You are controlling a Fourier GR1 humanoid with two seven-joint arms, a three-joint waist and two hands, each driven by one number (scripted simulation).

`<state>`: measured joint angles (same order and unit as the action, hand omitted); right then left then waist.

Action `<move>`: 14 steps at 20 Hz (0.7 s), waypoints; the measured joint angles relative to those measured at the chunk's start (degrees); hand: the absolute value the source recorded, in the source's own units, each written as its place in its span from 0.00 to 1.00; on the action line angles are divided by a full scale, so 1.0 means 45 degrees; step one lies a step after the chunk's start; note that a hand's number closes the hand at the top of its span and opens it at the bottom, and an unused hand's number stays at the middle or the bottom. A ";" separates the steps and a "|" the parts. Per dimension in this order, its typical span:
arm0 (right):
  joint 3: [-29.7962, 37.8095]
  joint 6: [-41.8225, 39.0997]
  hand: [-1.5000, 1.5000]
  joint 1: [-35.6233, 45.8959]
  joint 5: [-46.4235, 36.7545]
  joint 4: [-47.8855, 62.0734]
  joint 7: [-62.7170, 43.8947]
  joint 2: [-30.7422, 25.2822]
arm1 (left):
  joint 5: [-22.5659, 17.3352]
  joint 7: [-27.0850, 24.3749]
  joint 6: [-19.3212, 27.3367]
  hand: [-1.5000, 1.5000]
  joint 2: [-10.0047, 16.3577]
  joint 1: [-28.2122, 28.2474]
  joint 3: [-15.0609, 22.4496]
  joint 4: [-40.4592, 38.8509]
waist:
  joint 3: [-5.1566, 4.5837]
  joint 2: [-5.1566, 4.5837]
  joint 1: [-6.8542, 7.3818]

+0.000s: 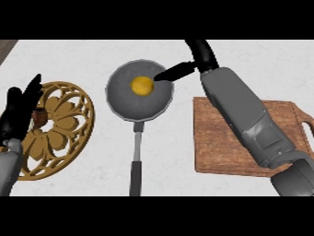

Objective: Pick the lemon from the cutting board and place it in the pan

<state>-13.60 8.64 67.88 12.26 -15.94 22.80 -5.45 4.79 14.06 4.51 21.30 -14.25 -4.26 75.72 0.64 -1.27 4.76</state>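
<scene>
Right hand (176, 71): over the pan's (129, 107) far right rim, fingers stretched out and relaxed, holding nothing; tips just beside the lemon (142, 85), contact cannot be told. Lemon lies inside the pan, in its far half. Pan sits mid-counter (71, 55), long handle running toward the near edge. Cutting board (213, 147) lies toward the counter's right edge, beside the pan, with the right forearm crossing it. Left hand (16, 115): resting open, fingers up, near the left edge over a round carved wooden trivet (67, 122).
</scene>
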 measured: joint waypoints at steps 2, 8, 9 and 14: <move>0.0267 -0.0606 0.00 0.0025 0.0127 0.0282 0.0297 -0.0591 | -0.0020 -0.0027 0.0025 0.50 -0.0013 0.0182 -0.0069 0.0138 | 0.0010 0.0017 -0.0095; 0.0710 -0.3016 0.00 -0.0114 0.0259 0.1010 0.1148 -0.2585 | -0.0005 -0.0030 0.0072 0.50 -0.0084 0.0469 -0.0148 0.0441 | 0.0024 0.0008 -0.0231; 0.0743 -0.3358 0.00 -0.0067 0.0244 0.1144 0.1183 -0.2873 | -0.0028 -0.0085 0.0038 0.50 -0.0040 0.0562 -0.0198 0.0513 | 0.0028 0.0002 -0.0199; 0.0753 -0.5094 0.00 -0.0239 0.0037 0.1571 0.1813 -0.4210 | 0.0011 -0.0130 -0.0032 0.50 -0.0026 0.0753 -0.0234 0.0667 | 0.0040 0.0007 -0.0229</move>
<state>-10.21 -14.28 66.80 12.43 -8.87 30.96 -24.40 4.84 13.48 4.36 21.18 -10.86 -5.31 78.72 0.82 -1.23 3.74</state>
